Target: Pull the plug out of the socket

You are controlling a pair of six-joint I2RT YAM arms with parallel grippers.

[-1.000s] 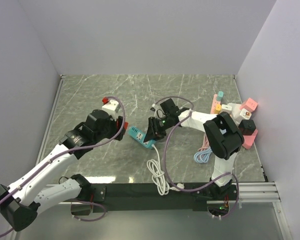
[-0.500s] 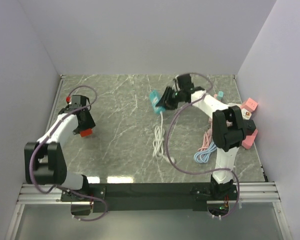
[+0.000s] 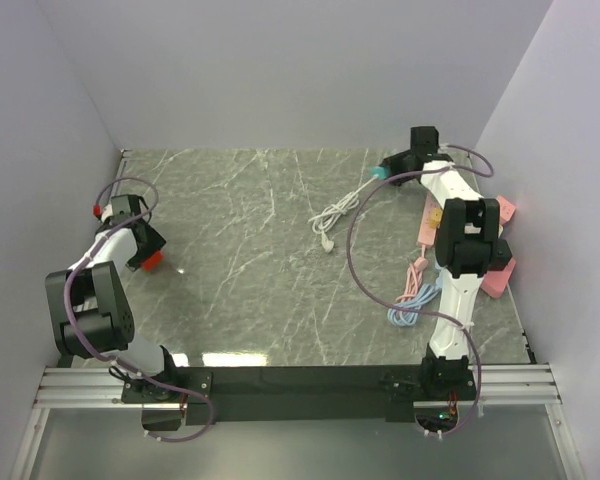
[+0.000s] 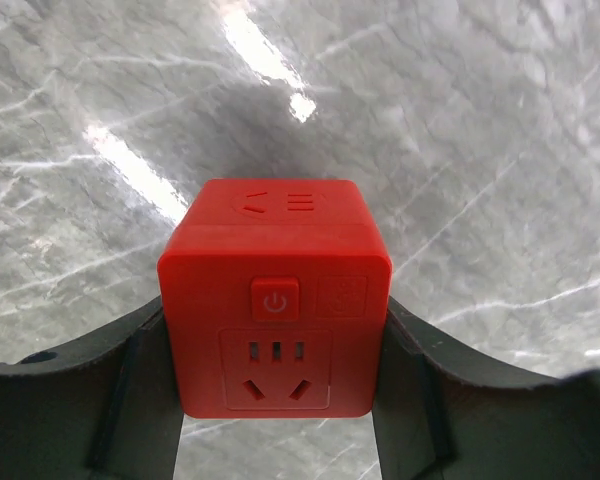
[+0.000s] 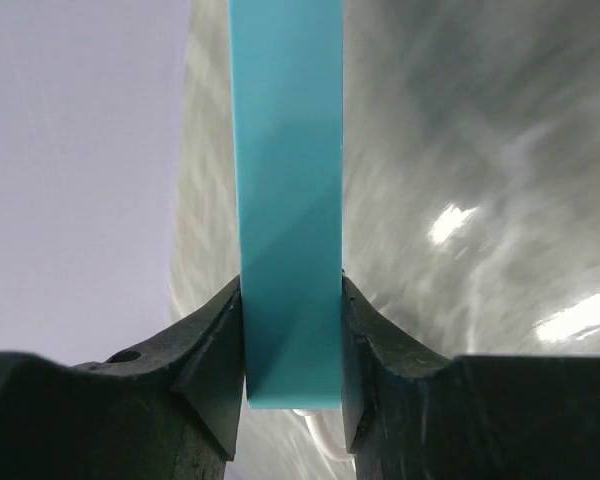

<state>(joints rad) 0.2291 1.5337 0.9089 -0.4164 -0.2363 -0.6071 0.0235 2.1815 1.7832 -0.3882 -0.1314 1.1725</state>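
Marble table [image 3: 260,260] holds pink blocks [image 3: 498,212]; left tool [image 4: 275,340] clamps red socket [image 4: 275,260], right tool [image 5: 292,340] clamps teal power strip.

Tabletop [image 3: 250,290]: grey marble-look slab, white veins, polished, glossy, bright glare streaks.
Red socket cube [image 4: 275,300]: smooth moulded plastic, satin, faint sheen along top edge; power button same finish.
Teal power strip: smooth plastic, flat faces, semi-matt.
Left gripper [image 4: 275,335] and right gripper [image 5: 292,330] jaws: black plastic by look, matt, slightly grainy.
White cable [image 3: 332,214]: smooth rubbery sheath.
Right arm shell [image 3: 452,187]: white plastic, glossy; joints black, matt.
Walls [image 3: 280,70]: plain, pale, matt.
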